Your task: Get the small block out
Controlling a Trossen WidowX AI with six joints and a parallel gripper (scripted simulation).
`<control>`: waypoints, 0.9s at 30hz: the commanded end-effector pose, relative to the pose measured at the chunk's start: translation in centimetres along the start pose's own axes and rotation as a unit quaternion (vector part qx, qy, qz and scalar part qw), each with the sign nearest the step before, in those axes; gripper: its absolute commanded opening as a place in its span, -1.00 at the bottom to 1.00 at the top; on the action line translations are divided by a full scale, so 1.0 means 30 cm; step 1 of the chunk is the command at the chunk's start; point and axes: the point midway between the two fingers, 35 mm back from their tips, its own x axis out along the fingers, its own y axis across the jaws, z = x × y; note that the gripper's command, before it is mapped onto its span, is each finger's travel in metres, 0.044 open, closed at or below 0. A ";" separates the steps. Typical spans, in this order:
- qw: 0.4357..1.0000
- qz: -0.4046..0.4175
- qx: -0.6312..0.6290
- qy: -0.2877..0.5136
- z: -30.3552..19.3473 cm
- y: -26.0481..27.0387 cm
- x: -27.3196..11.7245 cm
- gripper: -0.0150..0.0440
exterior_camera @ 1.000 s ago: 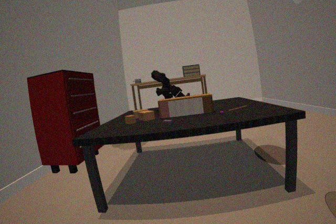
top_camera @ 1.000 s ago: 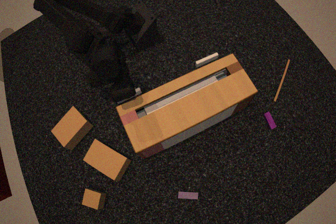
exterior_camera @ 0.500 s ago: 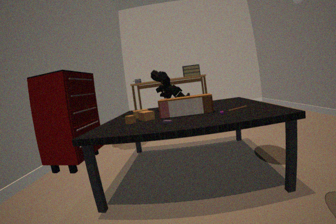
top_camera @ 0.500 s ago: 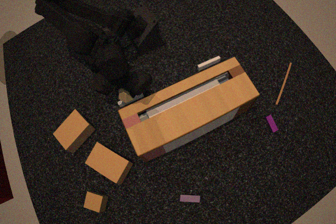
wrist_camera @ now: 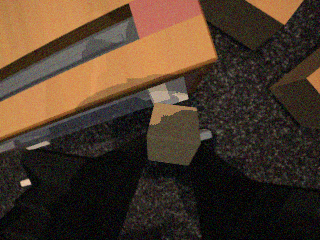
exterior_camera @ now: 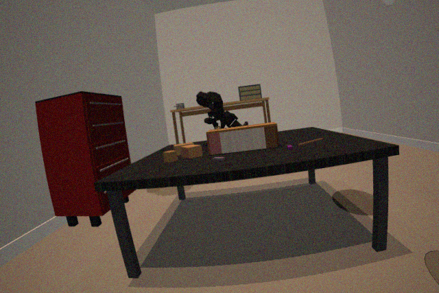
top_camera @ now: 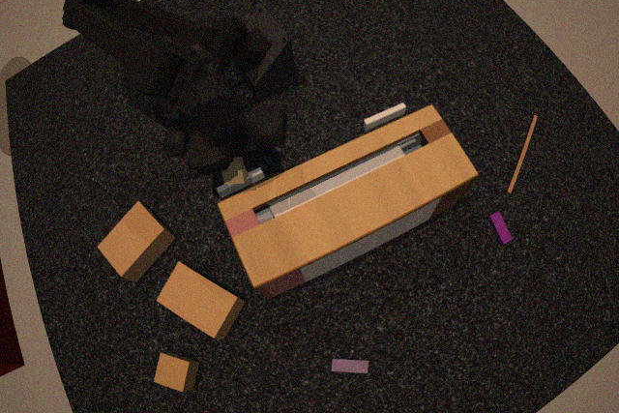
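The orange box (top_camera: 360, 198) (exterior_camera: 243, 139) (wrist_camera: 165, 56) stands upright on the table, with a long slot in its top and a clear front. A pinkish-red section (top_camera: 243, 222) (exterior_camera: 214, 142) (wrist_camera: 165, 15) marks its left end in the top and exterior views. My gripper (top_camera: 234, 165) (wrist_camera: 170, 138) is shut on a small tan block (top_camera: 237, 176) (wrist_camera: 174, 134). The block is outside the box, behind its pinkish-red end and close to its rear edge. In the exterior view the box and arm mostly hide the fingers. The exact gap between block and box is hard to tell.
A grey strip (top_camera: 225, 190) lies beside the box's rear under the block, and a pale strip (top_camera: 385, 116) farther along. Orange blocks (top_camera: 132, 238) (top_camera: 197, 298) (top_camera: 170, 371) stand left of the box. A purple piece (top_camera: 501, 227), a pink piece (top_camera: 349, 366) and a thin stick (top_camera: 522, 153) lie around it.
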 end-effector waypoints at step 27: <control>0.813 -0.033 -0.582 -0.003 0.021 0.008 -0.076 -0.49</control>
